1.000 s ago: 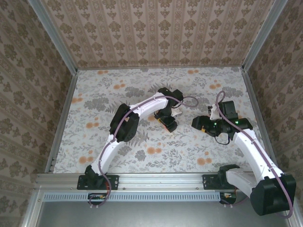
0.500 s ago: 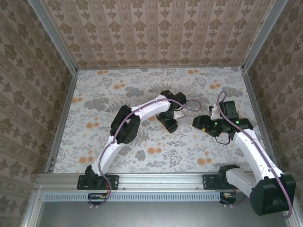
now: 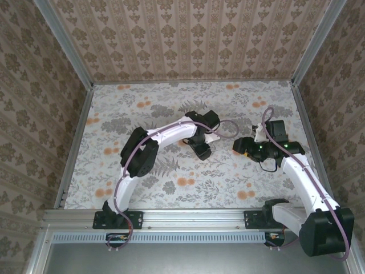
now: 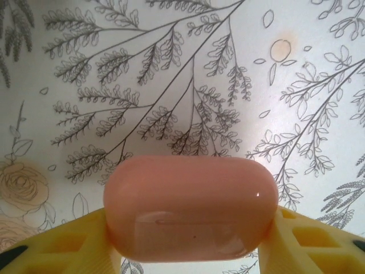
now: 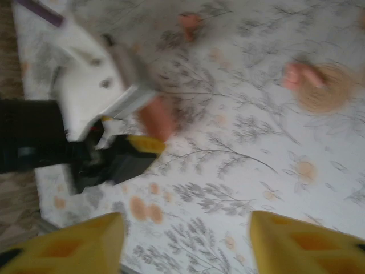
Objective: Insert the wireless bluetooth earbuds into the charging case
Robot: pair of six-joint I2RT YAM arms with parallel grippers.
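The charging case (image 4: pixel 191 208) is a salmon-pink pebble with its lid closed. My left gripper (image 4: pixel 191 231) is shut on it, one yellow finger (image 4: pixel 68 242) pressing each end. In the blurred right wrist view that same case (image 5: pixel 157 117) shows in the left gripper's jaws, and two small pink wireless bluetooth earbuds (image 5: pixel 190 21) (image 5: pixel 299 74) lie apart on the floral table beyond it. My right gripper (image 5: pixel 185 228) stands open over bare table with nothing between its fingers. From above, the left gripper (image 3: pixel 201 147) sits mid-table and the right gripper (image 3: pixel 239 147) faces it from the right.
The floral table cover (image 3: pixel 142 114) carries flat orange printed flower spots (image 3: pixel 182 181). Patterned walls (image 3: pixel 188 40) and metal rails close in the back and both sides. Open table lies to the left and at the back.
The left jaws have closed on the case and the left arm's elbow has swung left. The right jaws have narrowed a little; the right arm has barely moved.
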